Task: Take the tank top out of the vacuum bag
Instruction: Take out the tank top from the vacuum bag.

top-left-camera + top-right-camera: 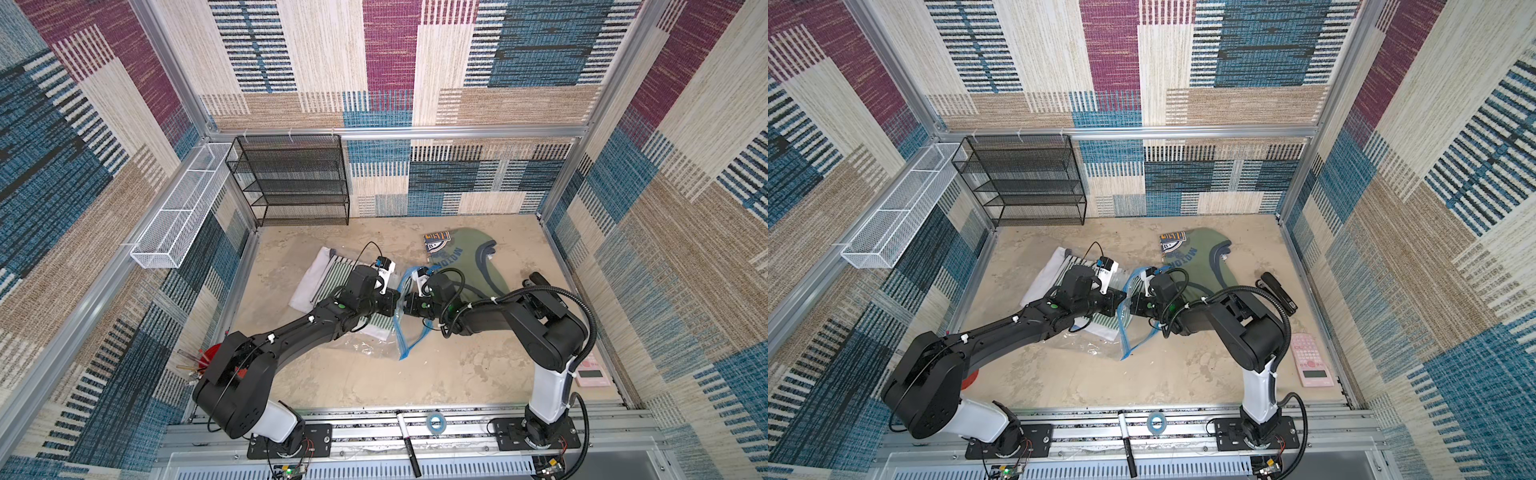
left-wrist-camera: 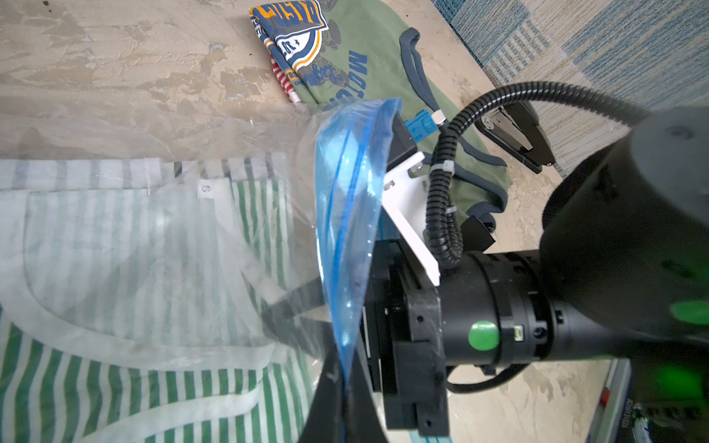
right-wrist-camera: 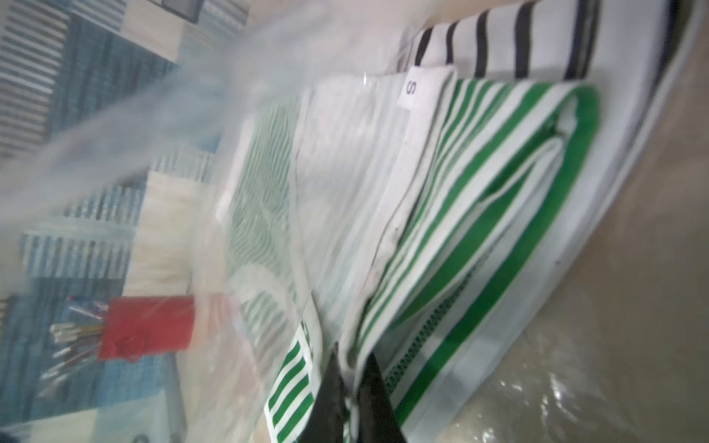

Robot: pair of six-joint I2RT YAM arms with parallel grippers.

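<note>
The vacuum bag [image 1: 404, 332] is clear plastic with a blue zip strip [image 2: 345, 191] and lies mid-table, its mouth lifted. My left gripper [image 2: 343, 387] is shut on the zip strip and holds that edge up. The tank top [image 2: 115, 383], green-and-white striped with white binding, lies inside the bag. My right gripper [image 3: 352, 356] reaches in through the mouth and is shut on a folded edge of the tank top [image 3: 479, 191]. In both top views the two wrists meet at the bag's mouth, and the fingertips are hidden there.
A black-and-white striped cloth [image 3: 498, 34] lies beyond the tank top. A green shirt [image 1: 465, 266] and a folded printed garment [image 1: 436, 243] lie at the back right. A stapler [image 1: 1277, 291] and a pink calculator [image 1: 1310, 361] sit right; a red cup [image 1: 210, 357] sits left.
</note>
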